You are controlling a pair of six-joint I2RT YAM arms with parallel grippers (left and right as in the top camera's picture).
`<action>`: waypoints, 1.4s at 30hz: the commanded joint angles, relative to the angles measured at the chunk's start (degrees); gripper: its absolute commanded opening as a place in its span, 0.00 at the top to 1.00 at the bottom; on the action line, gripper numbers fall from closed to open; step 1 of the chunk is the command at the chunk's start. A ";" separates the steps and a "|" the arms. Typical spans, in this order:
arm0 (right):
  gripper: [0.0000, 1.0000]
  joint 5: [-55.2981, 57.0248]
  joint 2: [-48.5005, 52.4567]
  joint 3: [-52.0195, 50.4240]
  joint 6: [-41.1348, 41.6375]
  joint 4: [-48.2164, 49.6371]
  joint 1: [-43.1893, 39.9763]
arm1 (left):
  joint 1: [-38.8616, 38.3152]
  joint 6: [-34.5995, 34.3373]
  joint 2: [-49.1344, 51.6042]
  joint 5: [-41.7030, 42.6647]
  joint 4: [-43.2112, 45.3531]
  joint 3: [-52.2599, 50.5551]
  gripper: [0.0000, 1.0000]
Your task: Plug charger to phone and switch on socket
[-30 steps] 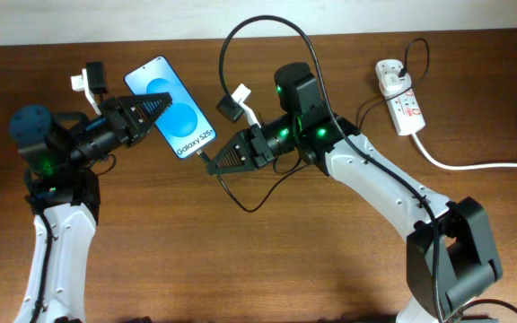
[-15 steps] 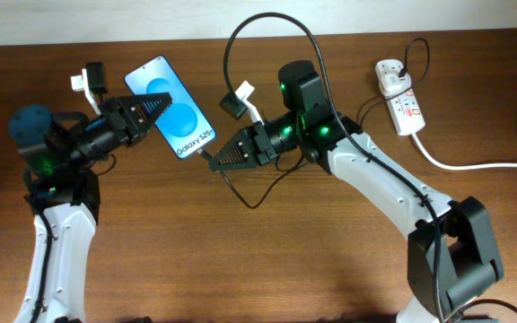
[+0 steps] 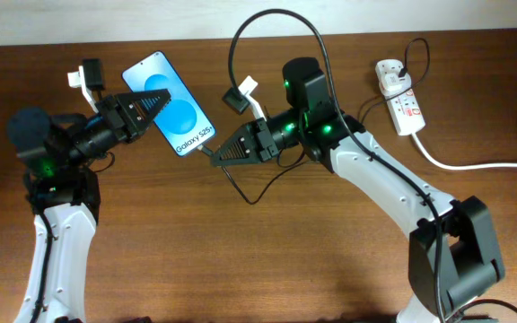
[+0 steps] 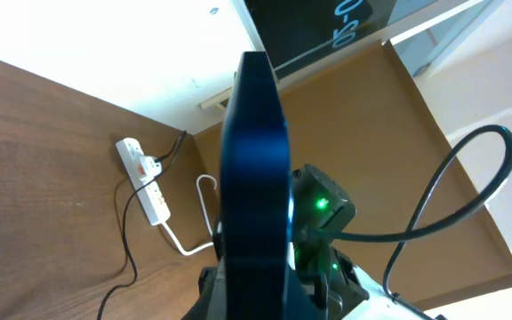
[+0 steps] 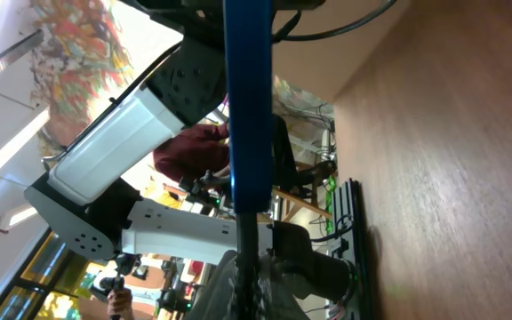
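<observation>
brown wooden table [image 3: 267, 269] below, both arms meeting over its left half. left end effector [image 3: 155, 103] is clamped on the slim blue-screened phone [image 3: 187, 121], raised and tilted so its bottom edge faces the other arm. right end effector [image 3: 215, 158] is pinched narrow on the thin black charger cable [image 3: 276, 13] near its plug, right at that edge; seated or not, i cannot tell. right arm stretches across, left forearm angles inward. white oblong socket [image 3: 400, 99] lies well apart, far right.
</observation>
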 commanded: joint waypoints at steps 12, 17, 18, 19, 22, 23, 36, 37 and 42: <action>0.95 7.72 0.96 0.79 0.50 0.85 -1.64 | -1.16 -1.62 -2.12 6.14 0.13 0.70 1.00; 0.96 12.92 0.96 0.79 1.88 1.14 2.05 | -1.16 -1.62 -2.12 6.05 0.11 0.70 1.00; 0.96 13.18 0.96 0.79 2.40 1.84 2.03 | -1.16 -1.62 -2.12 6.05 0.11 0.70 1.00; 0.96 13.20 0.96 0.79 3.56 3.17 2.03 | -1.16 -1.62 -2.12 6.05 0.09 0.70 1.00; 0.96 16.02 0.96 0.79 4.83 5.33 2.03 | -1.16 -1.60 -2.12 6.03 -1.27 0.70 1.00; 0.96 16.59 0.96 0.79 4.83 5.29 2.03 | -1.16 -1.62 -2.12 6.05 -1.40 0.70 1.00; 0.96 23.26 0.96 0.79 11.98 5.51 0.37 | -1.11 -2.05 -2.12 4.55 -1.40 0.70 1.00; 0.96 23.26 0.96 0.79 12.83 6.19 0.37 | -1.11 -2.05 -2.12 4.55 -1.40 0.70 1.00; 0.95 23.78 0.96 0.79 20.44 13.31 0.48 | -1.11 -2.05 -2.12 4.55 -1.40 0.70 1.00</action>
